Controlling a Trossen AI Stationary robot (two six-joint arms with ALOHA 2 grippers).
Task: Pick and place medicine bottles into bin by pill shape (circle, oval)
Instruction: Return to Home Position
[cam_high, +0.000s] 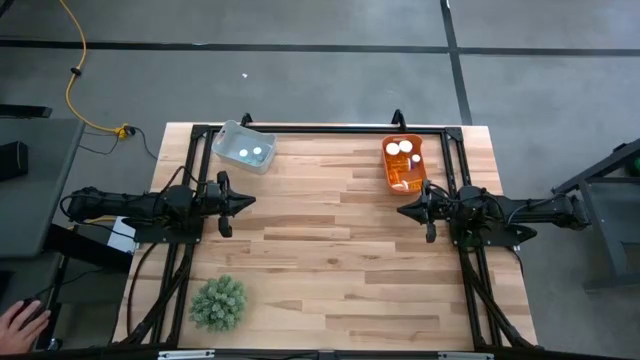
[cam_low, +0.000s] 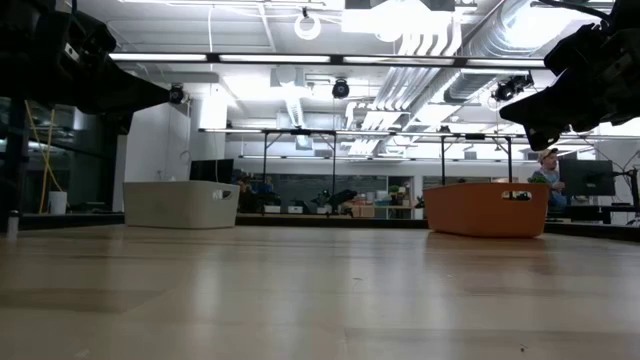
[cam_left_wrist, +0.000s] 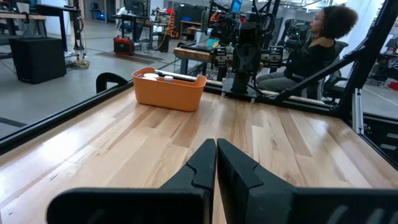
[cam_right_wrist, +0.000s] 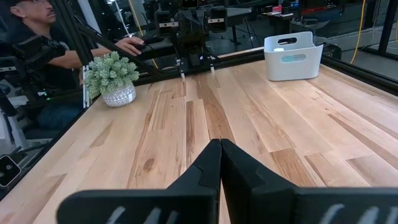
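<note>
Medicine bottles with white caps lie inside two bins at the table's far side: some in the grey-white bin (cam_high: 243, 146) at far left and some in the orange bin (cam_high: 404, 164) at far right. White caps (cam_high: 399, 149) show in the orange bin and two caps (cam_high: 252, 153) in the grey-white one. My left gripper (cam_high: 250, 200) is shut and empty above the table's left side. My right gripper (cam_high: 402, 210) is shut and empty above the right side, just near of the orange bin. The shut fingers show in the left wrist view (cam_left_wrist: 216, 163) and the right wrist view (cam_right_wrist: 220, 163).
A green spiky plant ball in a pot (cam_high: 218, 302) stands at the table's near left; it also shows in the right wrist view (cam_right_wrist: 112, 78). A black frame (cam_high: 320, 128) runs along the table's edges. People sit beyond the table on both sides. A hand (cam_high: 20, 322) shows at the near left.
</note>
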